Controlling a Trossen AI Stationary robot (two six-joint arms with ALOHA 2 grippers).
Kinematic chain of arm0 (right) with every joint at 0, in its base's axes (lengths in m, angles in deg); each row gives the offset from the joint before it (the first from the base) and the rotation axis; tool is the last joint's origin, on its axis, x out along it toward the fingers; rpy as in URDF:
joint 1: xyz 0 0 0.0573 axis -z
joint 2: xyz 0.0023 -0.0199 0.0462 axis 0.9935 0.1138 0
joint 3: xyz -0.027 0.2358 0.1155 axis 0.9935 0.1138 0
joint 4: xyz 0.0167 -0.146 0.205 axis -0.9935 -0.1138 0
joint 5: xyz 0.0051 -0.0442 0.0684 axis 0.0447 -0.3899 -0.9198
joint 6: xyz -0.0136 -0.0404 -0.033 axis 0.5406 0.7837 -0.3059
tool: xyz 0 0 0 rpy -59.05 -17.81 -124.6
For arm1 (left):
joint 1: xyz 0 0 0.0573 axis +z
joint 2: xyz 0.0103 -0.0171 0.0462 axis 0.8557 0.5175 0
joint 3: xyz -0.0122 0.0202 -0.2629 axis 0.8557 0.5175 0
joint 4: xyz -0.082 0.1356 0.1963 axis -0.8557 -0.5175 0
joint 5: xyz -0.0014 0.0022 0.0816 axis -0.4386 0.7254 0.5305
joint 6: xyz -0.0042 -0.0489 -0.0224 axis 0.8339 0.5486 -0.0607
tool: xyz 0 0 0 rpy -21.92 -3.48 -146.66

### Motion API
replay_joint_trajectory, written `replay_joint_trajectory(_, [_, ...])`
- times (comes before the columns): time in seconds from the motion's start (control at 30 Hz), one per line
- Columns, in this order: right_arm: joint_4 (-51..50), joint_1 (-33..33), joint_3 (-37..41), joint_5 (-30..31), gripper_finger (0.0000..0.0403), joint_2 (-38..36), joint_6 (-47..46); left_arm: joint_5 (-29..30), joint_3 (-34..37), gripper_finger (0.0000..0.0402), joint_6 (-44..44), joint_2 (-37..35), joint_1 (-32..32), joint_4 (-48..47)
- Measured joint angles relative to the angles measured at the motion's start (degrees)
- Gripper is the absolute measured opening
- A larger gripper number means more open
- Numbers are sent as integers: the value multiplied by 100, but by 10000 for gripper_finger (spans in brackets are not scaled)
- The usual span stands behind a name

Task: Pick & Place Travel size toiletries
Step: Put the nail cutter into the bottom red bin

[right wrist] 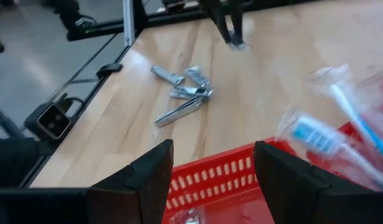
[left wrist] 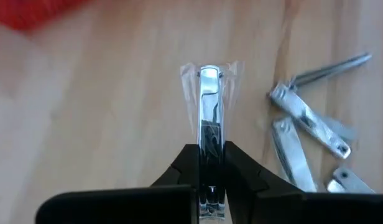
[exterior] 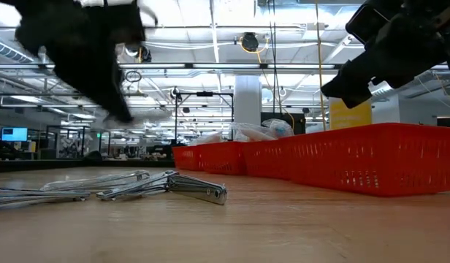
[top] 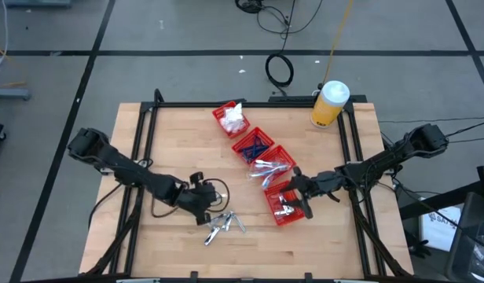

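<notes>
On the left half of the wooden table (top: 171, 141), the left tool (top: 204, 206) moves a little above the surface, about midway from front to back, its fingers (left wrist: 241, 174) pressed together on a silvery nail clipper (left wrist: 210, 118) in a clear wrapper, which sticks straight out beyond the fingertips. In the left wrist view the clipper is clamped by one end and its far end hangs over bare wood. Just beside that tool, a little toward the front of the table, lies a loose heap of more silvery clippers (top: 225, 226), touching and crossing one another; the low view shows them lying flat on the wood (exterior: 137, 186).

Toward the middle, a diagonal row of four red bins (top: 262, 153) runs from the back of the table toward the front right. The rearmost bin holds white soft packets (top: 234, 116), the next holds dark blue pieces (top: 254, 146), the third holds clear-wrapped sticks (top: 273, 167), and the frontmost one holds silvery pieces (top: 284, 206).

At the right, the right tool (top: 298, 189) hovers over the frontmost bin with its fingers (right wrist: 148, 174) spread apart and nothing between them. A yellow bottle with a white cap (top: 330, 104) stands at the table's back right corner, well apart from both arms.
</notes>
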State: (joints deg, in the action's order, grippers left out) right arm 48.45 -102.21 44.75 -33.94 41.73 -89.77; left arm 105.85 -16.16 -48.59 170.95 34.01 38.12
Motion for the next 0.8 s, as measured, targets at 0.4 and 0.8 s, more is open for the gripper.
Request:
replay_joint_trajectory(0.4, [1438, 7, 0, 904, 210, 2, 1029, 1076, -22, 29, -3375, -331, 30, 3884])
replay_joint_trajectory(0.8, [3267, 266, -7, 841, 254, 151, 1392, -618, -22, 28, -4056, 801, 1109, 6907])
